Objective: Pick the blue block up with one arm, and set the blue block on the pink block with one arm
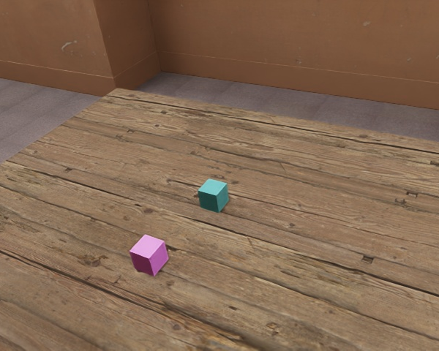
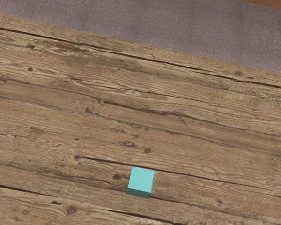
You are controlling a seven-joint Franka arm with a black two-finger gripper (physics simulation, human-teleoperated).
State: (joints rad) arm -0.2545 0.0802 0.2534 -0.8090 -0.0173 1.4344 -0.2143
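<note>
A small teal-blue block rests on the wooden table near the middle of the exterior view. A pink block lies on the same planks, nearer the front and toward the exterior view's left, about a hand's width from the blue one. Seen from the wrist camera, the blue block sits alone on the planks, well below my hand.
The plank table's far edge borders grey floor. Brown walls stand behind the table in the exterior view, with a wall corner at the upper left.
</note>
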